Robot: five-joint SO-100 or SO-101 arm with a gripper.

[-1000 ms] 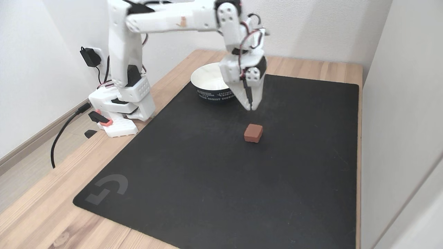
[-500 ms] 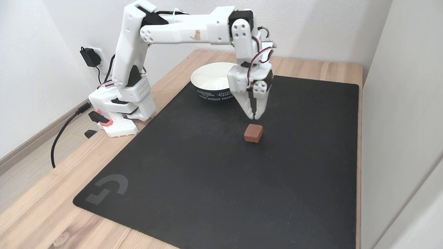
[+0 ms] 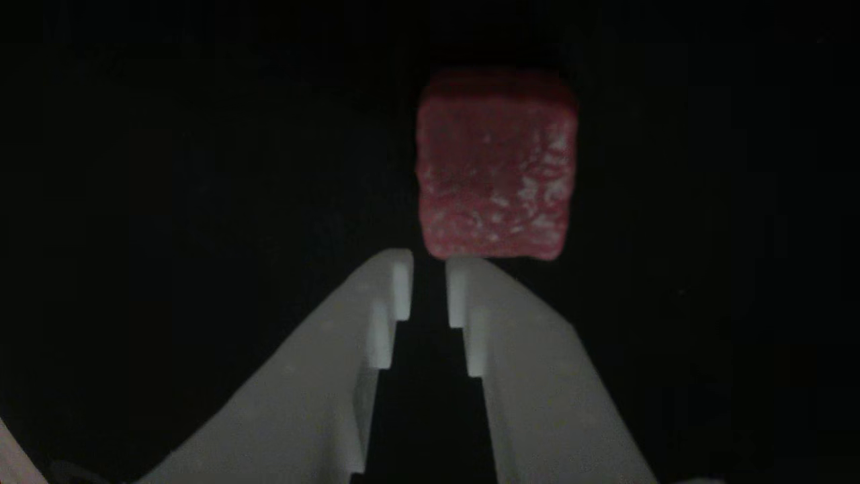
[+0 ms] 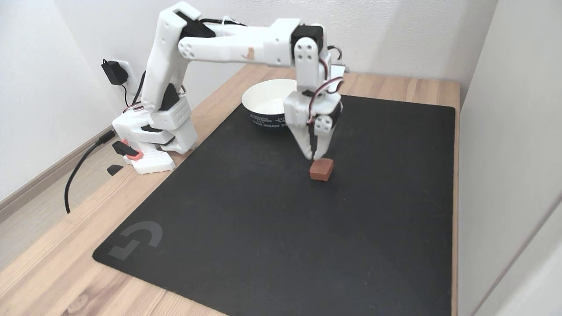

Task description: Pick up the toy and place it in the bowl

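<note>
The gripper [image 4: 315, 157] is hanging just above the edge of the toy [image 4: 321, 169] on the black mat [image 4: 246, 228], nearly closed and holding nothing, so I think it is needing to open wide before going down around it.

The white arm reaches rightward in the fixed view, wrist bent straight down — its claw [image 4: 315, 156] points at the counter, tips nearly together and empty.
</note>
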